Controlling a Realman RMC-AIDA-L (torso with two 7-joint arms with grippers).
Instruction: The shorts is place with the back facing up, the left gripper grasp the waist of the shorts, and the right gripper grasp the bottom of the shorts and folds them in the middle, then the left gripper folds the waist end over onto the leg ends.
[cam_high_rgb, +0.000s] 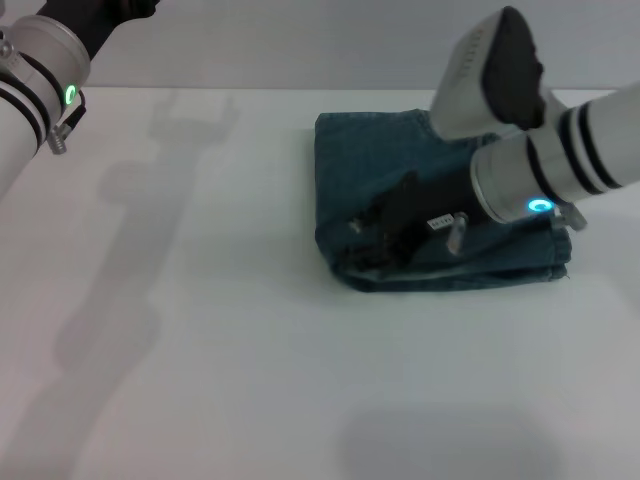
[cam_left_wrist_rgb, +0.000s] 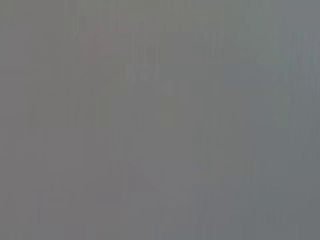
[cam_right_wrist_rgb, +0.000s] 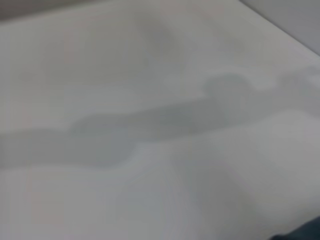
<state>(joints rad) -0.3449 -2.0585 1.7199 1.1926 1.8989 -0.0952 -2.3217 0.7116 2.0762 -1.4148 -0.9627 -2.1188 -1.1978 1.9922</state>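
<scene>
The shorts lie folded into a compact blue denim rectangle on the white table, right of centre in the head view. Stacked layers show along the near edge. I cannot tell the waist of the shorts from the bottom or leg ends in this bundle. My right gripper reaches in from the right and sits low over the near left part of the bundle, black against the denim. My left gripper is raised at the far left corner, well away from the cloth and cut off by the picture's edge. A sliver of denim shows in the right wrist view.
Arm shadows fall across the bare white table on the left half. The left wrist view is a flat grey blank. A pale wall runs behind the table's far edge.
</scene>
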